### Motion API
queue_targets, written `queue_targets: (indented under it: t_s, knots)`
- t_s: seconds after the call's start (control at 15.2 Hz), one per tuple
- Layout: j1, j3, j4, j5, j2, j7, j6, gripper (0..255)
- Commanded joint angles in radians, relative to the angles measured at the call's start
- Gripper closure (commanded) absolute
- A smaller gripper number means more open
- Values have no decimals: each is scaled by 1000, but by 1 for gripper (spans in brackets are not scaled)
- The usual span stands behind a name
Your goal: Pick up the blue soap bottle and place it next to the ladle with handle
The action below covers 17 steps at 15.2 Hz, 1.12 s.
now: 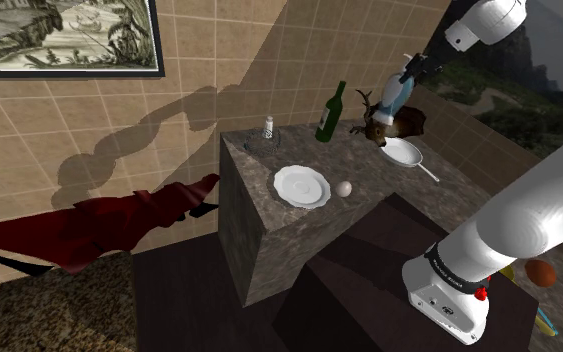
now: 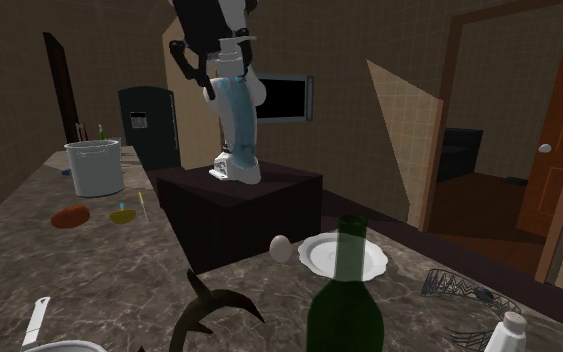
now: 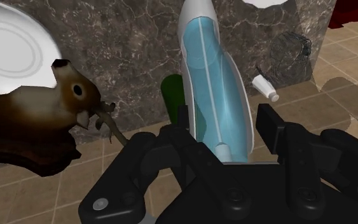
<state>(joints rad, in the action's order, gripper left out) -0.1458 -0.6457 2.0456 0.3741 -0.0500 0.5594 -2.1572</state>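
Arm reaches high over the stone counter, wrist pointing down. White pot sits well away from the jaws, contents hidden by its rim. Deer head mount is just beside the jaws. Gripper is clamped on the blue soap bottle at its pump end, with the body hanging off the counter. Green glass bottle stands past the held one. White ladle lies on the counter.

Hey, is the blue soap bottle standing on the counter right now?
No, the blue soap bottle hangs in the air, clasped by the gripper, clear of the marble counter.
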Motion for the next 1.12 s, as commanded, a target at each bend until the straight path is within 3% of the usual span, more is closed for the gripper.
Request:
queue_targets:
  t_s: [0.0,0.53,1.06]
  knots:
    - [-16,-13,55,-31,-52,18,-8,255]
    - [-113,-74,231,-145,-223,113,-19,255]
    - [-229,-162,332,-248,-338,240,9,255]
